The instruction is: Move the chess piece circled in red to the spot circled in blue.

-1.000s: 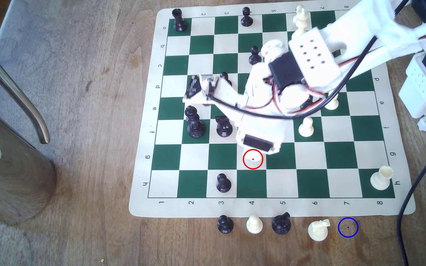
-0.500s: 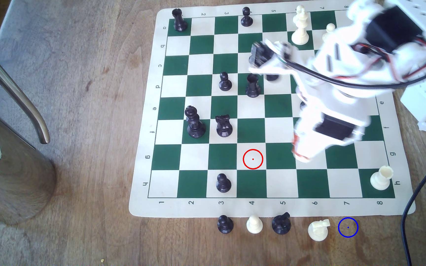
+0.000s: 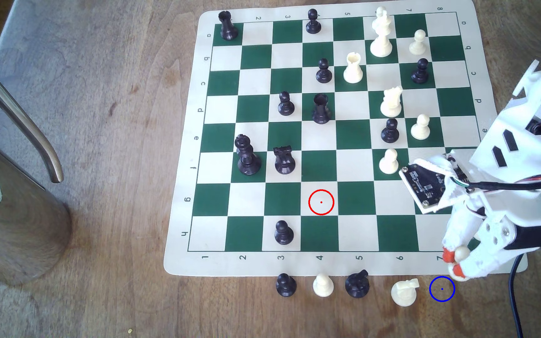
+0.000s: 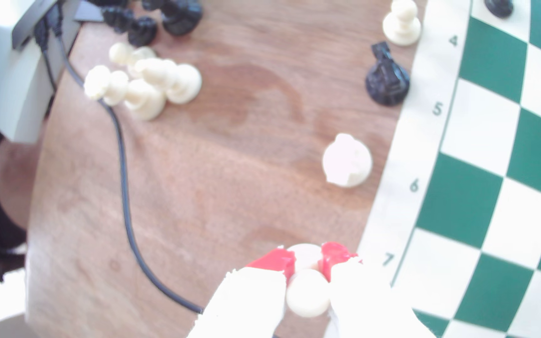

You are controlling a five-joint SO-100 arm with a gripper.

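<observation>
Cream plastic showed between the red-tipped fingers (image 4: 275,261): your tool (image 3: 454,261) was clamped on the chess piece (image 3: 461,253), gripping it at the neck with the round head above the tips and the base below them, as the wrist view made plain (image 4: 308,294). In the exterior view the tool hung over the near right corner of the chess mat (image 3: 181,260), by the printed 7, with the pawn carried clear of the board. The red ring (image 3: 321,202) sat on an empty square, so the pick was done and you were in the carry step, close to its end.

The spot (image 3: 442,288) lay on bare wood of the bench (image 3: 100,130), just nearer the camera than the tool and slightly to the exterior view's left of it. The cream knight (image 3: 404,292) stood just beside the blue ring on its left, and a black cable (image 3: 513,292) ran past on its right.

Your next move likely called for a short shift toward the near edge, then a straight descent until the base met the wood, then release. Keep the tips off the knight, and let go only once the pawn stood upright.
</observation>
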